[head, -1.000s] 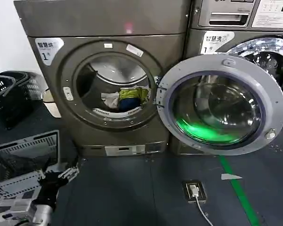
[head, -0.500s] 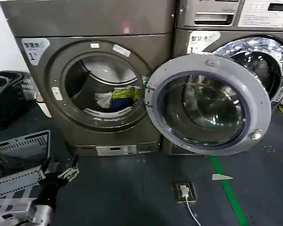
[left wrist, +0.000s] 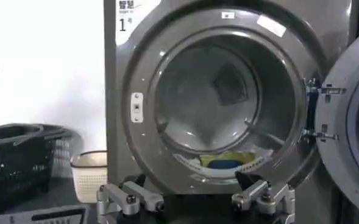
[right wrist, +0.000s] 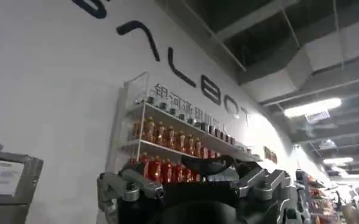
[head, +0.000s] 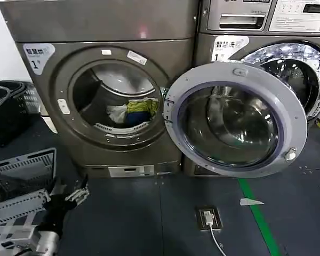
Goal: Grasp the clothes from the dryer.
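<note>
head view: the large bronze-grey front-loading dryer (head: 104, 90) stands with its round grey-rimmed glass door (head: 236, 119) swung wide to the robot's right, in front of the silver machine (head: 266, 32) beside it. the small pile of yellow-green, dark blue and white clothes (head: 132, 112) lies at the bottom of the drum, just behind the porthole lip. the left gripper (head: 64, 196) hangs low at the robot's left, well apart from the opening, with its jaws spread and empty, next to a pale slatted crate (head: 21, 181); black baskets (head: 8, 106) stand beyond it.

left wrist view: the left gripper (left wrist: 194, 198) faces the porthole, and the clothes (left wrist: 225, 160) show as a thin strip over the lip.

right wrist view: the right gripper (right wrist: 194, 192) points up at a wall and shelves, away from the work, with its jaws apart.

risks, as a judgement: the pile sits low behind the lip, so a flat approach could strike the rim; a shallow pinch could lift one garment and leave the rest.

against the frame half a second earlier, the scene is nearly unchanged; dryer and door sit almost exactly where they were in view, and the left gripper and clothes hold their places.
</note>
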Motion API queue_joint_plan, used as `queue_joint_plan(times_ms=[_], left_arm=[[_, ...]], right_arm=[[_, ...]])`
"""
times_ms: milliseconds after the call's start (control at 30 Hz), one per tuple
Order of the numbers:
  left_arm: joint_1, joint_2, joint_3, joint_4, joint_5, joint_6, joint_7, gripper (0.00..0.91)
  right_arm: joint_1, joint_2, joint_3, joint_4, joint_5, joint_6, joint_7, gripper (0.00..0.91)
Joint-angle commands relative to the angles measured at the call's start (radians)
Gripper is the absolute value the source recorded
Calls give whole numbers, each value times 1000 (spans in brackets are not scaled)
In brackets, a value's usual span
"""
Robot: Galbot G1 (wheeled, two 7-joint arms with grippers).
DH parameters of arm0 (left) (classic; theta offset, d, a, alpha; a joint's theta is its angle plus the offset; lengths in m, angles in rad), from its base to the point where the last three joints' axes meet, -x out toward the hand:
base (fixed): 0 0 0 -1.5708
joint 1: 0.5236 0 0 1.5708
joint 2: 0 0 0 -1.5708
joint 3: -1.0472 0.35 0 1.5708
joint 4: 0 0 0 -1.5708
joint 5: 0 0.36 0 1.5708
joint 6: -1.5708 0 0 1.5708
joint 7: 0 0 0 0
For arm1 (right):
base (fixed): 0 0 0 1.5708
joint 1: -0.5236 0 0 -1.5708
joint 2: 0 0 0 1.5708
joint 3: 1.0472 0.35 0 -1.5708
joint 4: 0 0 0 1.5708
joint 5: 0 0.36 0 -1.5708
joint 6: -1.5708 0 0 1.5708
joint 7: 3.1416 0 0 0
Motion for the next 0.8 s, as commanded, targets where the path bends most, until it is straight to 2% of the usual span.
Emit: queue_joint_plan(times_ms=[33, 800], left_arm=[[-5, 6, 0, 1, -3, 1, 0, 907], [-7, 7, -4, -5, -8, 2, 0, 907]], right_arm=[[-7, 1, 4, 5, 2, 38, -8, 907], [-17, 27, -14, 50, 2, 69, -32, 907]])
